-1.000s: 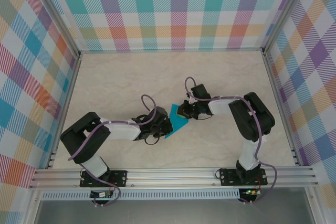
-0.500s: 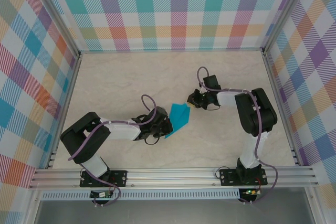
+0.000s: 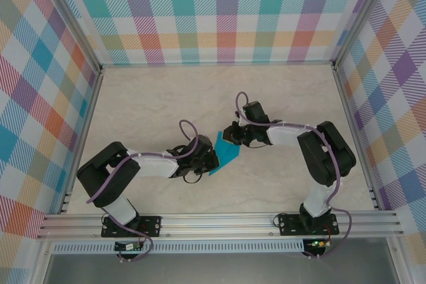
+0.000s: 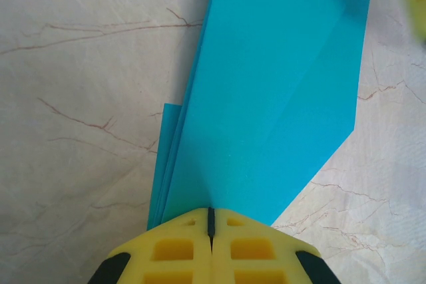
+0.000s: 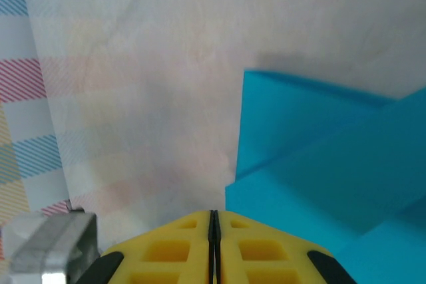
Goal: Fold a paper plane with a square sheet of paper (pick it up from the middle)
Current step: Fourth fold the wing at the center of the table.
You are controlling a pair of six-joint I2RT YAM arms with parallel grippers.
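Observation:
The square sheet of paper (image 3: 227, 153) lies mid-table as a teal folded wedge with stacked layers along one edge. In the left wrist view the paper (image 4: 279, 98) runs away from my left gripper (image 4: 210, 212), which is shut with its yellow tips down on the wedge's narrow near end. From above, the left gripper (image 3: 213, 161) sits at the paper's left lower corner. My right gripper (image 3: 230, 137) is slightly open at the paper's upper edge. In the right wrist view its tips (image 5: 213, 214) are just left of the paper (image 5: 333, 157), one finger overlapping the corner of a folded flap.
Plaid walls (image 3: 219, 11) enclose the marble-look table (image 3: 153, 104) at the back and both sides. An aluminium rail (image 3: 219, 221) runs along the near edge, with corner posts (image 3: 343, 71) at the back. Both arms reach in towards the middle.
The right gripper drew back to the right off the paper half a second ago and has now returned to its upper edge. The left gripper has stayed put on the paper.

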